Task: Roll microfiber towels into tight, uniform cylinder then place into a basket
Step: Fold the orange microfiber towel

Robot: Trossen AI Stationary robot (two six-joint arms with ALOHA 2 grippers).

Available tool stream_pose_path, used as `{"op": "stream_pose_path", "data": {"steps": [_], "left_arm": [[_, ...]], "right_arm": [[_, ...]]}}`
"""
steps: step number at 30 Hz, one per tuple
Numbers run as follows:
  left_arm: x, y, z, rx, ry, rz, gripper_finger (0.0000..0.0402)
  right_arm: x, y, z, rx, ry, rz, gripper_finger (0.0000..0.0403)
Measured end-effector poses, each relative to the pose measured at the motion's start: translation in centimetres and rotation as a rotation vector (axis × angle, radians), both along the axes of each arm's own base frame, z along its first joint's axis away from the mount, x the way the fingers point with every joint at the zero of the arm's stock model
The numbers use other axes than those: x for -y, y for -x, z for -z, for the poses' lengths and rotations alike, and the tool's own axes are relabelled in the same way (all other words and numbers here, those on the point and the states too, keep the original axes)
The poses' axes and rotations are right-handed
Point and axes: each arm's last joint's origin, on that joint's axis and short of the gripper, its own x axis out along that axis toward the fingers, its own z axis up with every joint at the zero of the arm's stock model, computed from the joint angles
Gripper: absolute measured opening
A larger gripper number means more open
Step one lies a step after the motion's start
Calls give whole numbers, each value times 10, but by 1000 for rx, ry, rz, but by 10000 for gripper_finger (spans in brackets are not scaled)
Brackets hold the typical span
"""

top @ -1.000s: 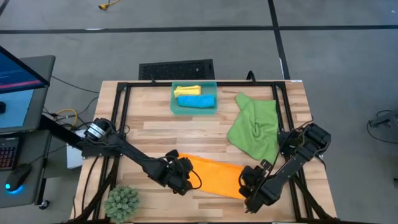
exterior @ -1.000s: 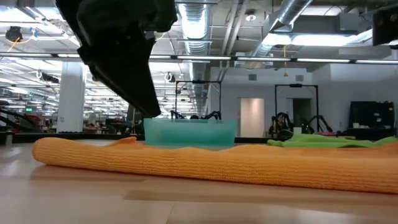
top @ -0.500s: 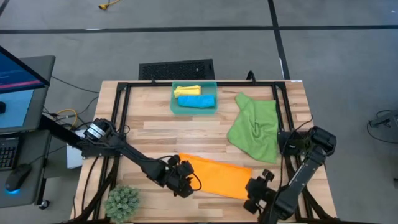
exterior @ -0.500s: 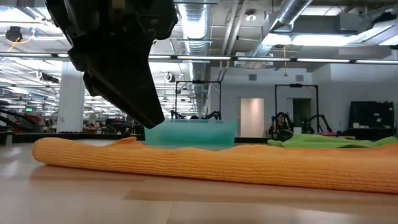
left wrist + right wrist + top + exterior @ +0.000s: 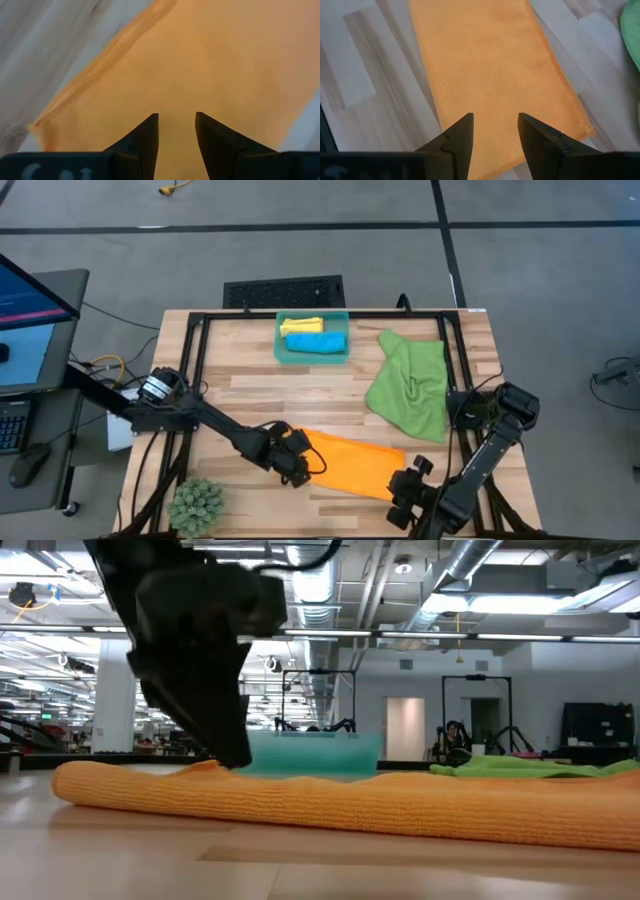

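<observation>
Orange towel [image 5: 352, 465], folded into a long strip, lies flat on the counter [image 5: 250, 390] between the two arms; the left end effector [image 5: 296, 463] sits low over one end and the right end effector [image 5: 405, 491] just off the other, both with fingers parted and grasping nothing. Beyond them the green towel [image 5: 412, 385] lies crumpled on the right end effector's side, and farther off the basket [image 5: 312, 356] holds the rolled yellow towel [image 5: 300, 326] and blue towel [image 5: 317, 342].
</observation>
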Motion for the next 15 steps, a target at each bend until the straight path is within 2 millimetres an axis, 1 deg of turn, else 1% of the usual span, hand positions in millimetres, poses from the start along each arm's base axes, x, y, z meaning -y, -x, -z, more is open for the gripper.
{"op": "stream_pose_path", "data": {"steps": [5,10,13,15], "left_arm": [[-14,6,15,-67,23,-17,121],[-22,8,19,-69,10,-50,121],[-31,7,20,-79,-44,-55,121],[-41,5,21,-85,-106,-68,121]], "right_arm": [[1,-2,0,-5,7,-8,176],[2,-2,0,-6,8,-7,177],[2,-2,0,-6,8,-7,176],[2,-2,0,-6,8,-6,175]]}}
